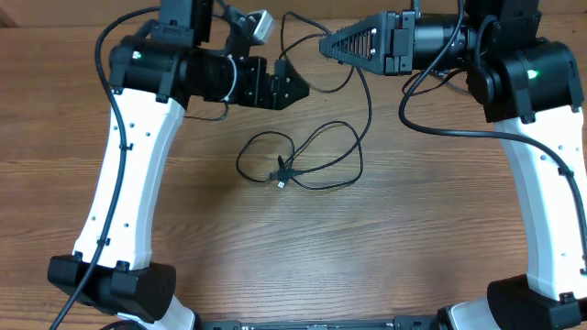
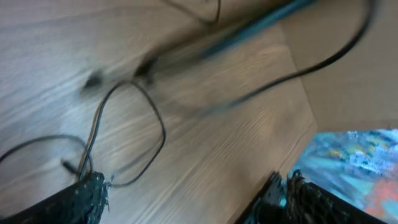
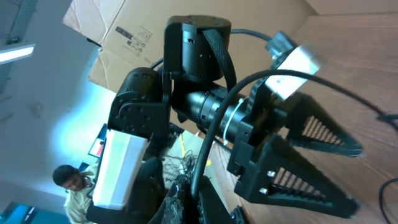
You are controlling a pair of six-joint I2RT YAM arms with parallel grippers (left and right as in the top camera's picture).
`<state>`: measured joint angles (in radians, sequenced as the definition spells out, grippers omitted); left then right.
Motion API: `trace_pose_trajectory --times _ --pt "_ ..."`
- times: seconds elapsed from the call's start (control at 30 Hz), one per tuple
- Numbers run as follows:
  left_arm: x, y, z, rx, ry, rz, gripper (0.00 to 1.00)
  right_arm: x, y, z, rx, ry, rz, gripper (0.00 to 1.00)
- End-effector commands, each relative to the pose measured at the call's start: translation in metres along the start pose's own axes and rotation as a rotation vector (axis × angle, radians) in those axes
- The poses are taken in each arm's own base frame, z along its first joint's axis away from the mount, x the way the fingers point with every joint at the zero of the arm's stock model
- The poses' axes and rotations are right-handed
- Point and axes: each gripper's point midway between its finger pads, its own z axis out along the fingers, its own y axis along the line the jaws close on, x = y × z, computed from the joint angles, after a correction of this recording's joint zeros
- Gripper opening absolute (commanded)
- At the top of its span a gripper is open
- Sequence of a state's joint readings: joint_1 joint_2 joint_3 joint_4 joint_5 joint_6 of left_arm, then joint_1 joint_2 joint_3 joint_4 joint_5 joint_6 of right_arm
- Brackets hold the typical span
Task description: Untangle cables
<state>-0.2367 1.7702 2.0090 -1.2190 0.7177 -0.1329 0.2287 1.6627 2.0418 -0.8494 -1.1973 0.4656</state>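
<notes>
Cables (image 1: 282,174) knotted on the worktop (image 1: 303,266) — untangling barely begun.
My left claw (image 1: 293,85) gapes empty; my right claw (image 1: 323,42), at one o'clock — grip unclear.

Wooden table (image 1: 293,257), cardboard box (image 3: 118,34), person (image 3: 70,182)

The table (image 1: 293,266) is viewed from straight above. The cables (image 2: 163,130) are seen close, obliquely, from the left wrist. The left gripper (image 3: 360,177) is faced from the right wrist; both appear overhead too.
</notes>
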Motion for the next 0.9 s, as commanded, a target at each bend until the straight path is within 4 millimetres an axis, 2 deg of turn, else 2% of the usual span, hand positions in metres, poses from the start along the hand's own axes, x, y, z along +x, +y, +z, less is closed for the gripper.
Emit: trace_pose_trajectory --times 0.0,0.2,0.33,0.53,0.6,0.67,0.87 --pt "-0.008 0.006 0.003 -0.063 -0.034 -0.068 0.93 0.001 0.008 -0.003 -0.028 0.008 -0.004 0.04" --pt "-0.024 0.042 0.000 -0.296 -0.147 -0.241 0.94 0.001 0.009 -0.003 -0.034 0.012 -0.004 0.04" --pt "-0.033 0.061 -0.006 -0.395 -0.221 -0.327 0.89 0.002 0.009 -0.002 -0.034 0.013 -0.003 0.04" --pt "-0.045 0.086 -0.013 -0.509 -0.327 -0.444 0.90 0.005 0.007 -0.002 -0.029 0.020 0.021 0.04" --pt "-0.045 0.086 -0.011 -0.500 -0.319 -0.449 0.91 0.005 0.007 -0.002 -0.029 0.021 0.023 0.04" --pt "-0.042 0.077 -0.004 -0.444 -0.280 -0.429 0.91 0.005 0.007 -0.002 -0.029 0.021 0.023 0.04" --pt "-0.036 0.045 0.010 -0.272 -0.161 -0.191 0.90 0.003 0.006 -0.002 -0.023 0.014 0.014 0.04"
